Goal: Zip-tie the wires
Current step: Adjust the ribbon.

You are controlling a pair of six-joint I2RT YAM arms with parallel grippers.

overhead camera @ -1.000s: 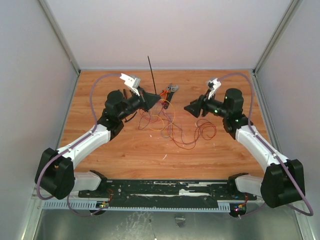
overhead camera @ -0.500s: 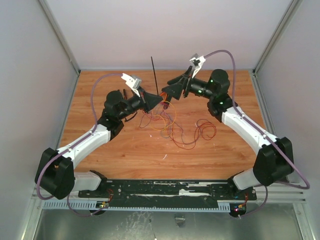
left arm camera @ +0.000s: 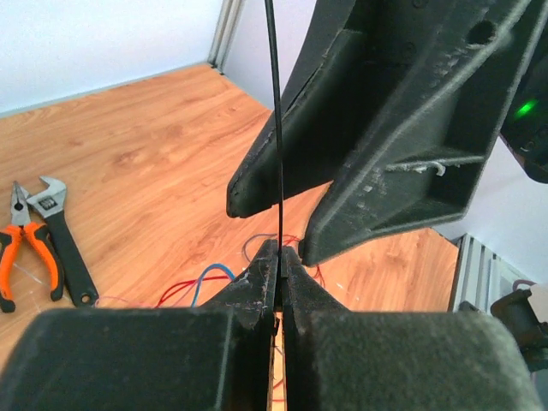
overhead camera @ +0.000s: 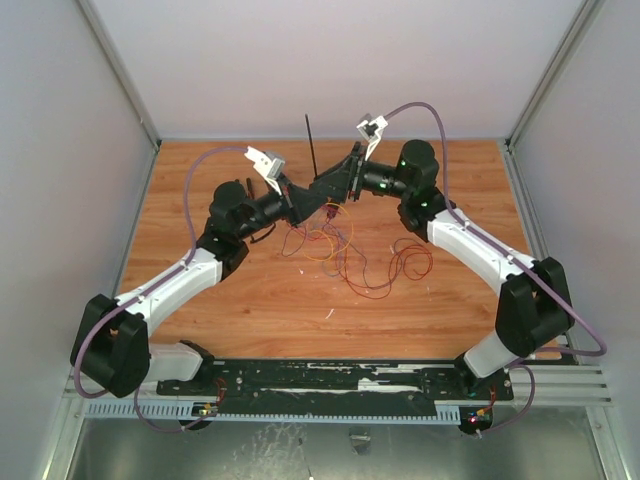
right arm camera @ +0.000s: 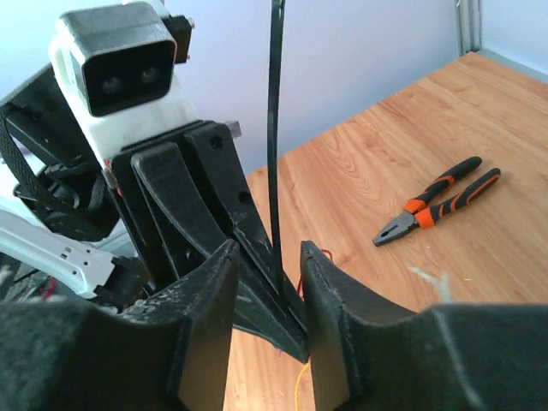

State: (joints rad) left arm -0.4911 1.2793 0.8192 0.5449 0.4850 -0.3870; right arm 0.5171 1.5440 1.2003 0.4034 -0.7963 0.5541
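Zip tie [left arm camera: 276, 128] upright, clamped in left claw [left arm camera: 280, 254], inside parted right claw [right arm camera: 267, 250]

The place is a robotics lab cell. A wood-grain table [overhead camera: 200, 300] is boxed in on three sides by plain pale panels [overhead camera: 330, 60] held in metal posts [overhead camera: 120, 75]. A left arm [overhead camera: 170, 285] and a right arm [overhead camera: 480, 250] are bolted to a black rail [overhead camera: 340, 385] along the table's near edge. Purple cables [overhead camera: 188, 195] loop along them, and a camera [right arm camera: 116, 64] sits on a wrist. Pliers [right arm camera: 437, 201], a wrench [left arm camera: 64, 235] and loose wires [overhead camera: 345, 255] lie on the table.
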